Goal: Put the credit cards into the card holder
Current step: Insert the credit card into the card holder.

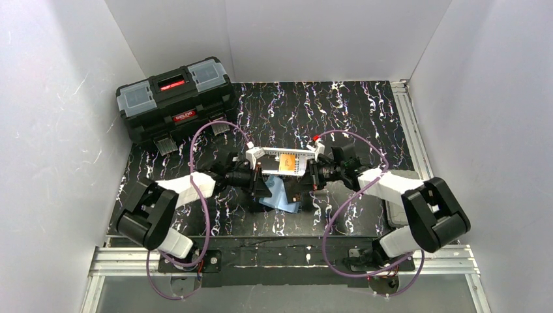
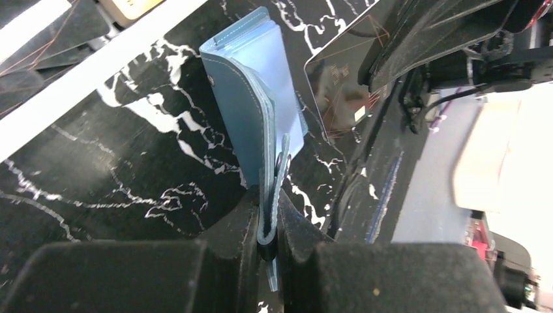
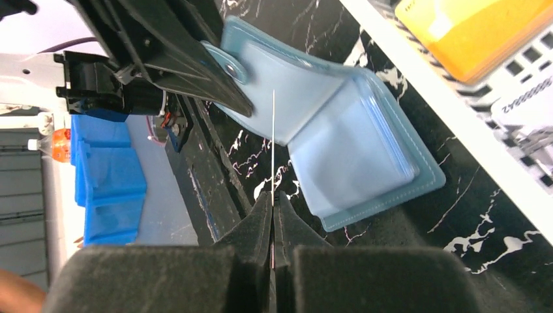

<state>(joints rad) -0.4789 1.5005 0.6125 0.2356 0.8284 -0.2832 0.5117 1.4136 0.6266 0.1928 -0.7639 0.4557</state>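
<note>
left arm and right arm: white links, bulky black joints, looping purple cables; black fingers seem foam-padded.

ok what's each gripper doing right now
left gripper: closed, holding the card holder by one edge
right gripper: closed, holding a black card

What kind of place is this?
Probably a robot test booth: white walls box in a black marbled table, a left arm and right arm are bolted at its edge, and a toolbox sits nearby.
</note>
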